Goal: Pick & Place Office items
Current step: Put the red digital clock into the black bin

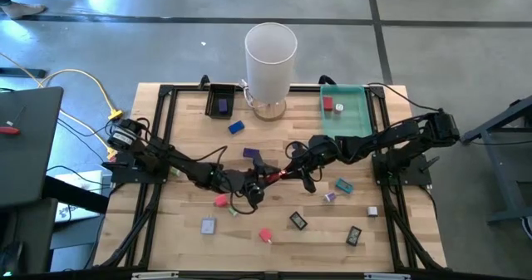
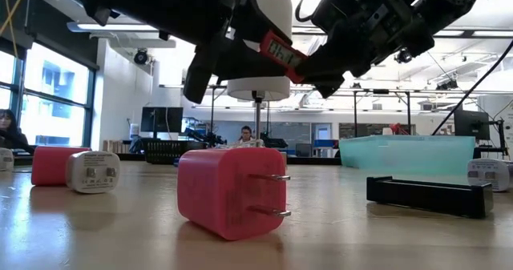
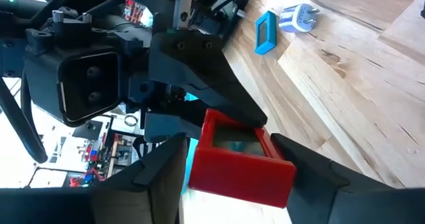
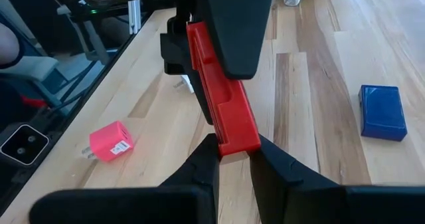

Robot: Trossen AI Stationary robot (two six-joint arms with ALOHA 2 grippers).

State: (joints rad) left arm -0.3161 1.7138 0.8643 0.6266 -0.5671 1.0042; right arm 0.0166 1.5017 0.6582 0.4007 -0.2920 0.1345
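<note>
Both arms meet over the table's middle. Between them is a long, flat red office item (image 1: 278, 174), raised above the wood. My right gripper (image 4: 234, 159) comes from the table's right and is shut on one end of it. My left gripper (image 3: 236, 184) comes from the left, its fingers closed around the other end. Other office items lie loose on the table: a pink plug block (image 2: 228, 191), a blue block (image 4: 383, 112) and a teal piece (image 3: 265, 32). My left gripper has the red item's end (image 3: 219, 174) between its two fingers, one on each side, coming about level from the table's left. That end is clear of the table. My right gripper pinches the opposite end (image 4: 232, 139) between its fingertips, slanting down from the table's right. The item runs straight on past the fingers and is held above the table.
A tall white cylinder (image 1: 270, 60) stands at the far middle, with a translucent green tray (image 1: 359, 118) to its right and a small black tray (image 1: 221, 101) to its left. Grey, black and pink pieces lie along the near half (image 1: 291, 220).
</note>
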